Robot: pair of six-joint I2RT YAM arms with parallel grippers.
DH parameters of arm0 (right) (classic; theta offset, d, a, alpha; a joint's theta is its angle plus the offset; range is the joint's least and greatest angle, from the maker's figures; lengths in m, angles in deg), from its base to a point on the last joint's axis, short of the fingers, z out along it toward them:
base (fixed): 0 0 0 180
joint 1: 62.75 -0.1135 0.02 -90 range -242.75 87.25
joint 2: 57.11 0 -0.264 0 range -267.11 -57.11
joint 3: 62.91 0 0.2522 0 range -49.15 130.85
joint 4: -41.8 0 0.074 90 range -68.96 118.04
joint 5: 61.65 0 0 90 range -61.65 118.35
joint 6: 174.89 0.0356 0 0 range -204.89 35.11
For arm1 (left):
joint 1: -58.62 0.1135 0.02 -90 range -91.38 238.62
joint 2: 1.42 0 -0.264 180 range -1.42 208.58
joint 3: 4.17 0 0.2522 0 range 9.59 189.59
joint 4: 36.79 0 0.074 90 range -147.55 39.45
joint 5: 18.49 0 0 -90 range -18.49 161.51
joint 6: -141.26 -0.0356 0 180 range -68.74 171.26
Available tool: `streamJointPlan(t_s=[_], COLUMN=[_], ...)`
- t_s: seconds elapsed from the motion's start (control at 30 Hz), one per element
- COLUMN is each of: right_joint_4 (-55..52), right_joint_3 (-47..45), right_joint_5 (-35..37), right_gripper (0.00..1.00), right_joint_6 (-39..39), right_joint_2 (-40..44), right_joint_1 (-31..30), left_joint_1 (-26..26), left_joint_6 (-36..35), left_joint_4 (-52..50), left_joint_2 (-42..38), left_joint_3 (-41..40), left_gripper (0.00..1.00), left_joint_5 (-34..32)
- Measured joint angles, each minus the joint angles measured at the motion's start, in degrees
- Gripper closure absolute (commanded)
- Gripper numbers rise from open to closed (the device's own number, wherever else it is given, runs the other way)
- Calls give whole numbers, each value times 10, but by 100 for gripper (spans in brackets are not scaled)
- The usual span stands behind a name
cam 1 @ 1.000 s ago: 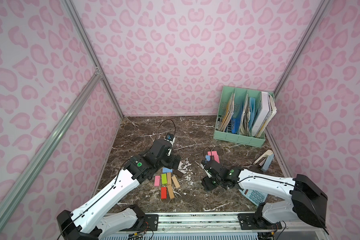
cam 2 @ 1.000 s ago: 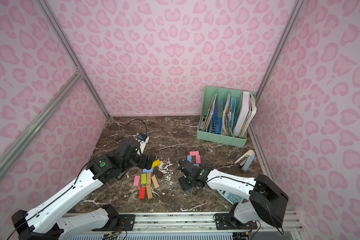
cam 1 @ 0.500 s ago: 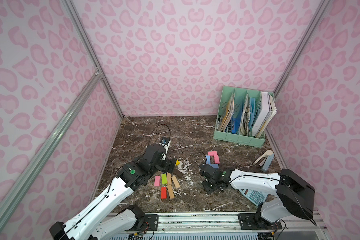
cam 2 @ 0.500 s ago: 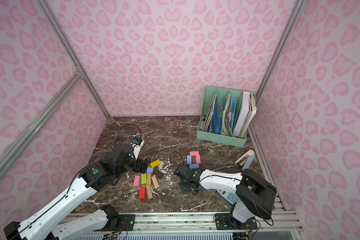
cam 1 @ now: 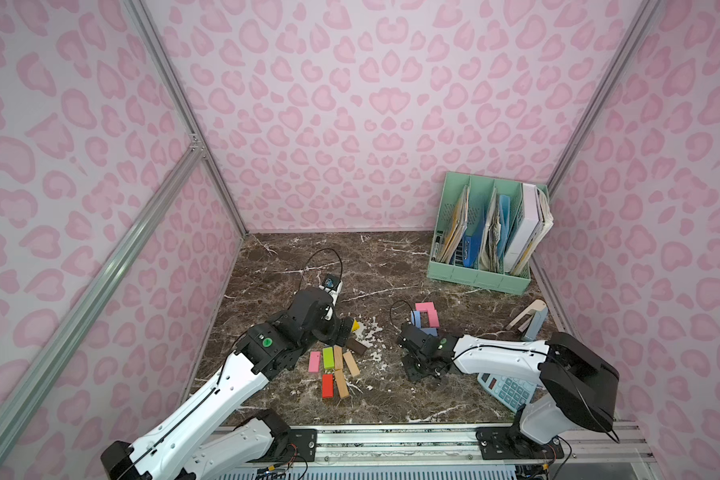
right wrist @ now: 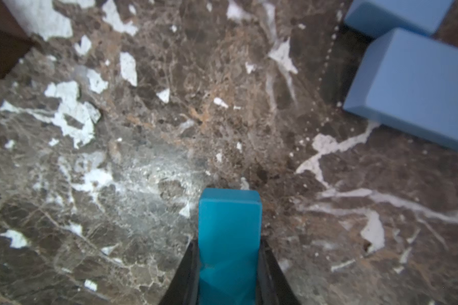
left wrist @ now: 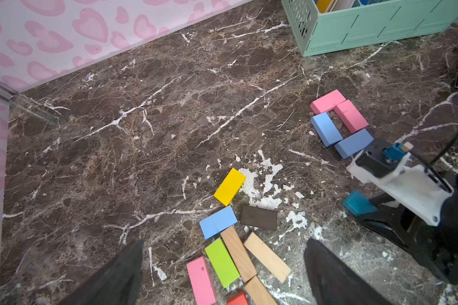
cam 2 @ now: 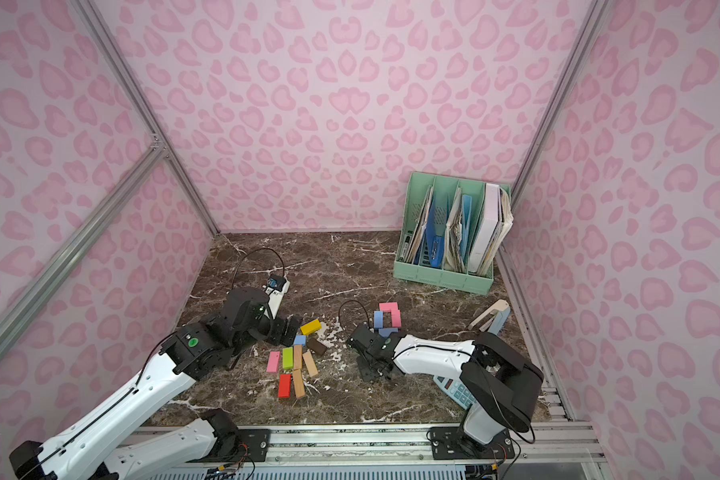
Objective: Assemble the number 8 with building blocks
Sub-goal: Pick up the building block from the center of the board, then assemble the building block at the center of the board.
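— Nearest first: what lies on the counter [cam 1: 375, 399]?

— Loose blocks [cam 1: 328, 357], well left of the square [cam 1: 432, 318] and nearer than it. Red [cam 1: 327, 385] and a tan one come closest, then pink, green and two tan lie side by side. Dark brown [cam 1: 356, 345] and yellow [cam 1: 353, 325] are beyond those.

— And the right arm?

— It lies low and almost level, reaching in from the right with the wrist bent down. The right hand [cam 1: 422, 365] points at the counter just on the near side of the square.

— Holding anything?

— Both top views show only its black back. The right wrist view shows the fingers [right wrist: 187, 266] clamped on a teal block [right wrist: 229, 224] with its end sticking out. I cannot tell whether that end touches the counter. The left wrist view catches the block from the side.

— The left arm?

— It climbs from its base, bends at the elbow and leans over the loose blocks. The left hand [left wrist: 224, 241] is spread wide and holds nothing, left of the square.

— The square itself?

— Two pink and two blue blocks, flat, touching round a gap.
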Motion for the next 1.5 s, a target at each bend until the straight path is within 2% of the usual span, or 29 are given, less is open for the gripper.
streamJointPlan(t_s=[0.2,0.6,0.8,0.93,1.0,1.23,1.5], right_joint_4=[12,-2,-1,-1,-1,-1,-5], right_joint_3=[-7,-7,-6,-1,2,3,11], right_joint_5=[-7,-5,-7,-15,-15,-15,-10], right_gripper=[79,74,55,51,51,66,74], right_joint_6=[26,57,65,70,73,78,80], right_joint_2=[9,13,12,9,7,5,-1], right_joint_1=[39,66,73,73,73,73,73], left_joint_1=[0,0,0,0,0,0,0], left_joint_6=[0,0,0,0,-1,-2,-2], left_joint_4=[-3,-6,-6,-6,-6,-6,-6], left_joint_2=[0,-9,-15,-15,-16,-20,-20], left_joint_3=[0,0,-1,-1,-1,-2,-2], left_gripper=[2,1,2,2,1,2,2], left_joint_5=[4,14,17,18,19,20,20])
